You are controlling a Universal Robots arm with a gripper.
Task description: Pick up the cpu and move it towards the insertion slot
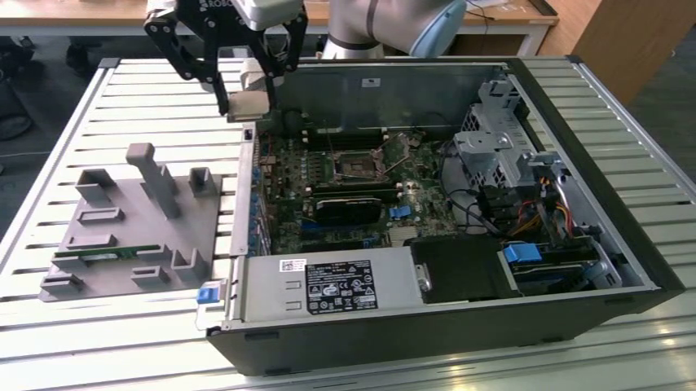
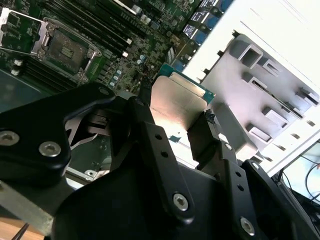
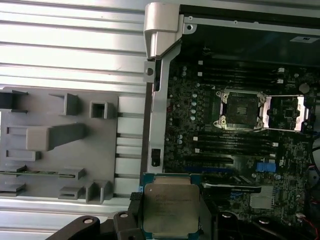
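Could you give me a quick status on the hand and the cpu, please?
Hand shut on the cpu, held up over the case's edge. Insertion slot open and bare, away from the cpu. Nothing seen between them.

A pale slatted metal table (image 1: 65, 334) spreads across the room, catching bright light along its ribs. Behind it stands a wooden-topped desk (image 1: 511, 12) on white legs, with a tall wooden cabinet (image 1: 636, 49) at the exterior view's right.

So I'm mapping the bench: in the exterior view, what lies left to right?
Grey plastic parts fixture → black gripper holding the silvery square cpu → square metal-framed insertion slot → blue-tabbed drive bay.
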